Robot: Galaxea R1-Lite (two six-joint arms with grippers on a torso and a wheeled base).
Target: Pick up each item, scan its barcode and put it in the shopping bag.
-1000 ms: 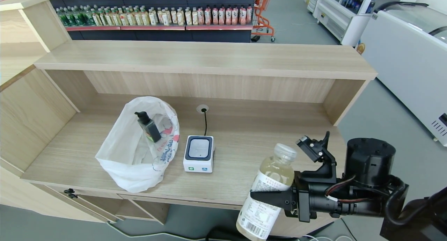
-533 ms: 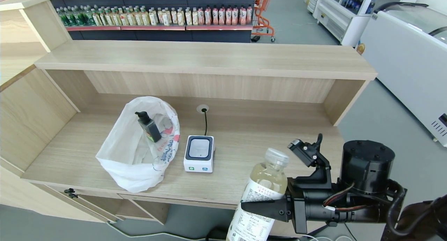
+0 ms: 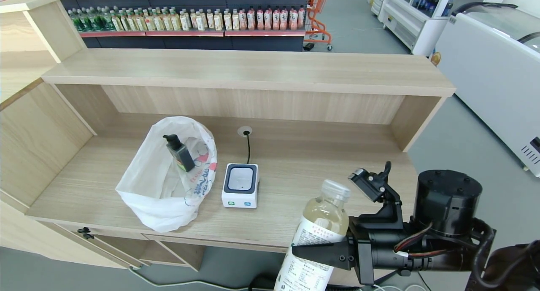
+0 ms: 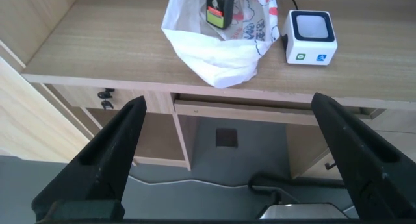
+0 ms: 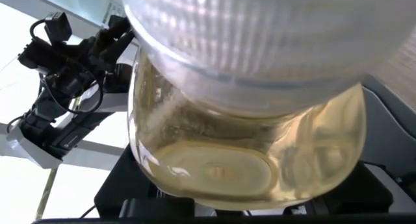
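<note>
A clear bottle of pale yellow drink with a white cap and white label is held tilted off the counter's front right edge, my right gripper shut around its body. In the right wrist view the bottle is seen close up, cap end nearest. The white shopping bag stands open on the counter's left part with a dark pump bottle inside. The white barcode scanner sits just right of the bag. My left gripper hangs open in front of the counter's front edge, facing the bag and scanner.
The wooden counter has a raised back shelf and side walls. A black cable runs from the scanner to a hole behind it. A drawer front lies under the counter edge. White freezers stand to the right.
My right gripper with the bottle has shifted a little left and lower, then held nearly still. The bag, scanner and pump bottle have not moved.
</note>
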